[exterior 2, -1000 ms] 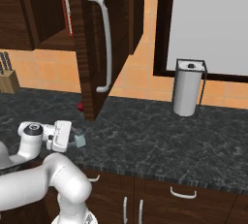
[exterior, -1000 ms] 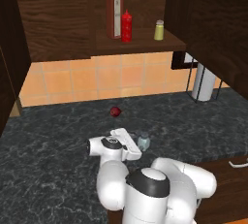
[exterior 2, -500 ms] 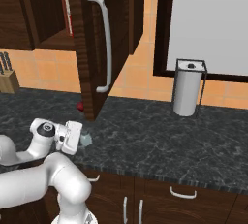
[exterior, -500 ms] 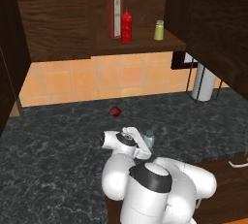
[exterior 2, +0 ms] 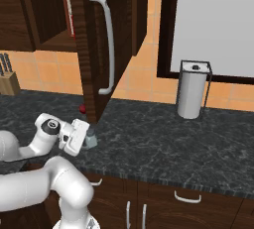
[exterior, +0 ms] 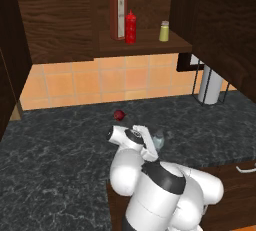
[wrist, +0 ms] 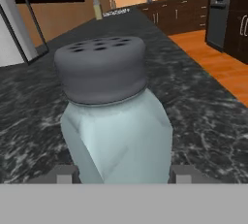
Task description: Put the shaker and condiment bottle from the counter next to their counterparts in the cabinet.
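Note:
The shaker (wrist: 114, 116), pale grey-blue with a grey perforated cap, stands upright on the dark marbled counter (exterior: 50, 150). My gripper (wrist: 124, 174) reaches in from the side, and its fingertips (wrist: 65, 173) press against the shaker's two sides. The same shaker (exterior: 158, 139) (exterior 2: 91, 138) sits at the tip of my hand (exterior: 152, 145) (exterior 2: 87, 139). In the cabinet (exterior: 145, 47), the small red condiment bottle (exterior: 130, 26) stands on the shelf beside a tall red bottle with a green cap (exterior: 118, 12). A yellowish shaker (exterior: 164, 31) stands further right.
A small dark-red round thing (exterior: 119, 115) lies on the counter behind my hand. The open cabinet door (exterior 2: 94, 49) with its white handle hangs just above the hand. A paper towel holder (exterior 2: 191, 90) stands at the right, a knife block (exterior 2: 7, 79) at the far left.
My hand slid right across the counter until its fingers reached around the shaker, and the fingers have closed in on the shaker's sides. The shaker shifted a little along the counter.

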Motion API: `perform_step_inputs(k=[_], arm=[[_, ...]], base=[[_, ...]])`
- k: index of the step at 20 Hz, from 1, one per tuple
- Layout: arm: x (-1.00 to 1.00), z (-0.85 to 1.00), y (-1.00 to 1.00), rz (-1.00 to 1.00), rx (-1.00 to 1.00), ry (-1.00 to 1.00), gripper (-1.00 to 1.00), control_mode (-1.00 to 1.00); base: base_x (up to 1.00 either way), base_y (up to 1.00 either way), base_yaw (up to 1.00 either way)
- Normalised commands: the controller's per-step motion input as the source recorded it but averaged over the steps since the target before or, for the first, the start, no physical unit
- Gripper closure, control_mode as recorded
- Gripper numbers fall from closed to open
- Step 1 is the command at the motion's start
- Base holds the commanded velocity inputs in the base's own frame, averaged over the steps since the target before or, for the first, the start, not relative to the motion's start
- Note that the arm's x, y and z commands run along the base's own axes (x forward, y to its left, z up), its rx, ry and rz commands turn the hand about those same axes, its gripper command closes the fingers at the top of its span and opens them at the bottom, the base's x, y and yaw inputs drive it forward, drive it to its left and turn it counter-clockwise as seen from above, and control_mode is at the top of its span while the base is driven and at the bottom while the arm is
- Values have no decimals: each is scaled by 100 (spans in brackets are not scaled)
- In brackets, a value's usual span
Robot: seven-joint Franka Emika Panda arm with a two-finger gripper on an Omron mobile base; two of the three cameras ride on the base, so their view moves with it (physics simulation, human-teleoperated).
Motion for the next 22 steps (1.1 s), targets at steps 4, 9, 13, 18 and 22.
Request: perform_step_inputs(k=[4,9,13,18,22], arm=[[-46,61,10,0,0,-17,100,-100],[-15,64,7,4,-1,-1,100,-100],[-21,85,7,8,-5,0,100,-100],[-47,88,28,0,-9,0,100,-100],[-46,99,18,3,-7,1,100,-100]], base=[[0,0,0],[0,0,0],[0,0,0],[0,0,0],[0,0,0]])
